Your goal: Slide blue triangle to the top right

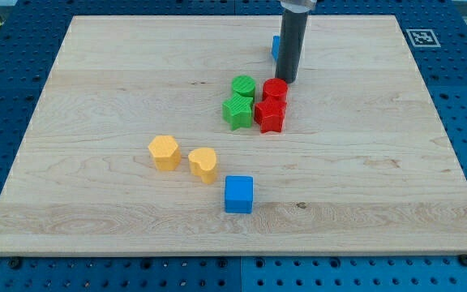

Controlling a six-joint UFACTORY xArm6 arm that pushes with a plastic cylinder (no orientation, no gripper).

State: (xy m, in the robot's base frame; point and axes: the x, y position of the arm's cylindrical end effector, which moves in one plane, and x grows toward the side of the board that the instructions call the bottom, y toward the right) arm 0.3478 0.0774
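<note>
The blue triangle (275, 47) is mostly hidden behind my rod; only a small blue sliver shows at the rod's left edge, near the board's top middle. My tip (287, 81) rests on the board just below and to the right of that sliver, right above the red cylinder (275, 89). The rod rises out of the view's top.
A red star-like block (271, 115) sits under the red cylinder. A green cylinder (243, 86) and a green star-like block (237, 111) touch them on the left. Two yellow blocks (164, 152) (203, 164) and a blue cube (238, 194) lie lower left. The wooden board (379, 162) has blue pegboard around it.
</note>
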